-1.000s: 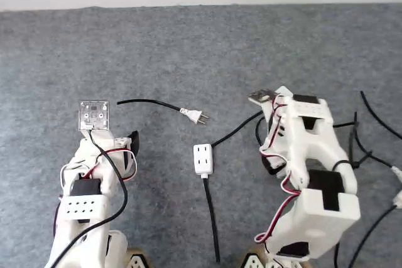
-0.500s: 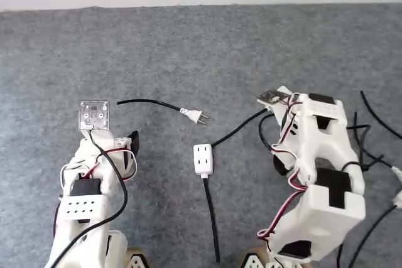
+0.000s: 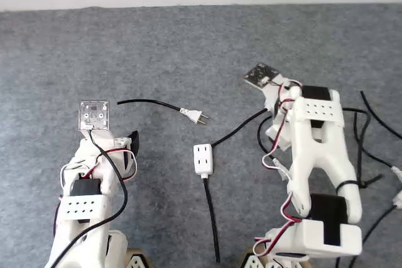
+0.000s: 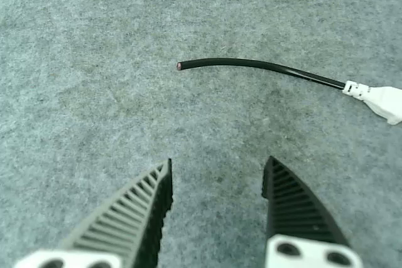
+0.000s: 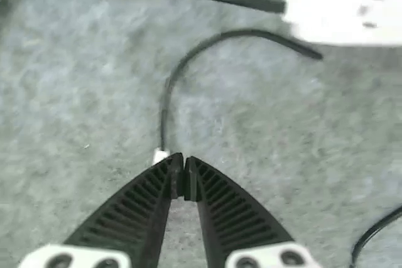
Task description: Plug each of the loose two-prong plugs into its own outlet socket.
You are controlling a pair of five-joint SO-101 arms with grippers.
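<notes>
A loose white two-prong plug (image 3: 194, 116) lies on the grey carpet with its black cord (image 3: 143, 101) trailing toward the left arm. The white outlet socket (image 3: 202, 159) sits between the arms, black cords leaving both of its ends. My left gripper (image 4: 217, 167) is open and empty just short of that cord's cut end (image 4: 179, 66); the plug (image 4: 384, 102) lies off to one side. My right gripper (image 5: 183, 177) is shut. The white end of a second plug (image 5: 160, 155) peeks out beside its tips, partly hidden by a finger, and the outlet (image 5: 348, 9) lies beyond.
The second plug's black cord (image 3: 260, 134) loops on the carpet beside the right arm. More black cables (image 3: 375, 116) and small white connectors (image 3: 396, 171) lie at the right edge. A pale wall borders the carpet at the back.
The right arm has unfolded and stretched forward, away from its base, carrying its wrist camera farther up the table. The left arm, the plug and the outlet have stayed put.
</notes>
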